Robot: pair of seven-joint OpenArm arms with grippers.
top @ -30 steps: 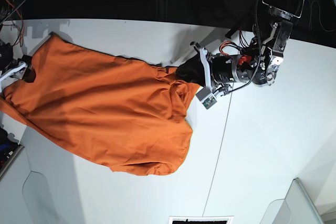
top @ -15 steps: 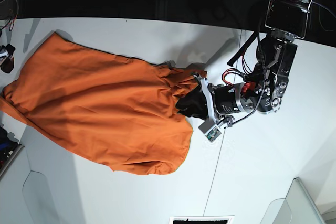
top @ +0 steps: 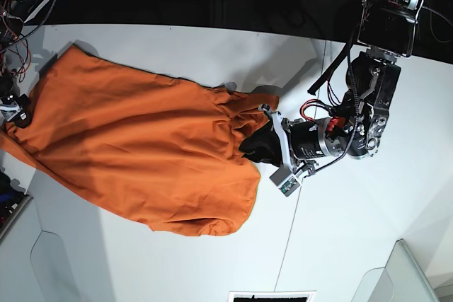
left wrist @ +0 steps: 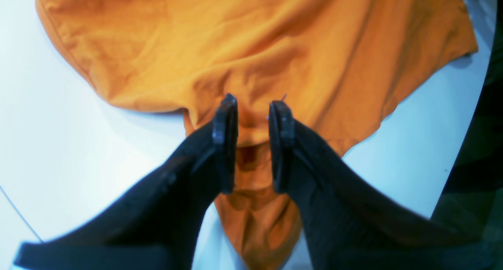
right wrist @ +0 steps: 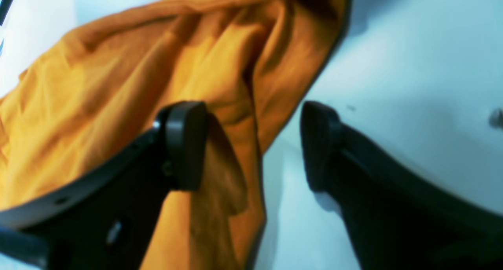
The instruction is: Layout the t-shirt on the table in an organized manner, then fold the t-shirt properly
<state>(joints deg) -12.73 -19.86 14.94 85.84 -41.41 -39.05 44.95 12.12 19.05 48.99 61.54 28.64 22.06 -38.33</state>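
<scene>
Wide matte white table (top: 354, 231), thin dark seam (top: 291, 210) running toward near edge. Plain wrinkled orange cloth t-shirt (top: 134, 150) spread across left half, bunched at mid-table. Left gripper (left wrist: 253, 116) above the cloth, holding nothing between narrowly parted pads. Right gripper (right wrist: 251, 144) spread wide at shirt's left-edge border, holding nothing. Dark cabling (top: 333, 79) beside left arm.
</scene>
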